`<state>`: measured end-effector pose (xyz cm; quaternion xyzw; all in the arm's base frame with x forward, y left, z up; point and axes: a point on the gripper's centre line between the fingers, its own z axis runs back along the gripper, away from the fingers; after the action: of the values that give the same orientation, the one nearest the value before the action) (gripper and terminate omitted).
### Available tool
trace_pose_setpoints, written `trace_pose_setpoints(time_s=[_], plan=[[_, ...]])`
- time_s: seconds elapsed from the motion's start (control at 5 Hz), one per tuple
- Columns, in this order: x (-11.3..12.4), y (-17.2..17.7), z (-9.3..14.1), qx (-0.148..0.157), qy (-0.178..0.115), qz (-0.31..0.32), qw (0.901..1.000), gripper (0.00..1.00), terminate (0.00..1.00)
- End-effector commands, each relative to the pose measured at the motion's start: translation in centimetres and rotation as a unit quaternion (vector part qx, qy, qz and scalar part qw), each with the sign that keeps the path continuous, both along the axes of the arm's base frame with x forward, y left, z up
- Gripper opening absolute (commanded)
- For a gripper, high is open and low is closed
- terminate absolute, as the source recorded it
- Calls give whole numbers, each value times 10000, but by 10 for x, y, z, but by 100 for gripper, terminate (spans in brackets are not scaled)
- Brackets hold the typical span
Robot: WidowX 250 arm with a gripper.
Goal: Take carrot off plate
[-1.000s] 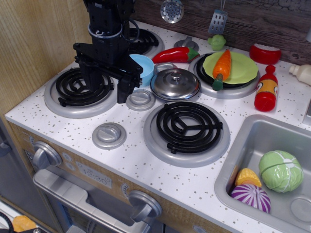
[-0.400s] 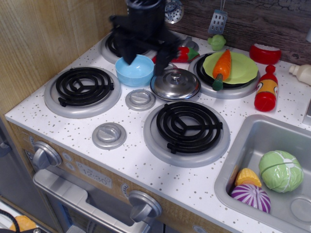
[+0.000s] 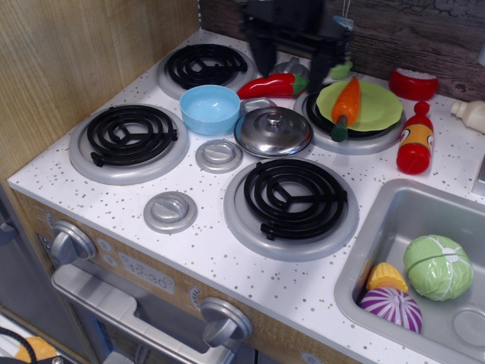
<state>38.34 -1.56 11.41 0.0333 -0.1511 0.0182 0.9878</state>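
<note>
Four burners (image 3: 292, 198) – one carrot (image 3: 345, 104), one plate (image 3: 377, 108).

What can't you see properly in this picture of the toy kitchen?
- Gripper: its top is cut off by the picture's upper edge; it is dark, so whether anything sits between the fingers is unclear.
- Plate: the carrot covers part of it.
- Burner under the plate: mostly hidden.
- Small green toy: partly behind the gripper.
- White bottle: cut off at the right edge.

Claw (image 3: 292, 64) top cut off
</note>
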Motion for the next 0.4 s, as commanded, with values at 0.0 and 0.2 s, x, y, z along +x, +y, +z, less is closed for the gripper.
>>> trace_pose_setpoints(time_s=[0.0, 0.2], plan=[[38, -16, 10, -24, -501, -62, 9987, 100, 0], [58, -21, -8, -17, -536, -173, 9984, 100, 0]])
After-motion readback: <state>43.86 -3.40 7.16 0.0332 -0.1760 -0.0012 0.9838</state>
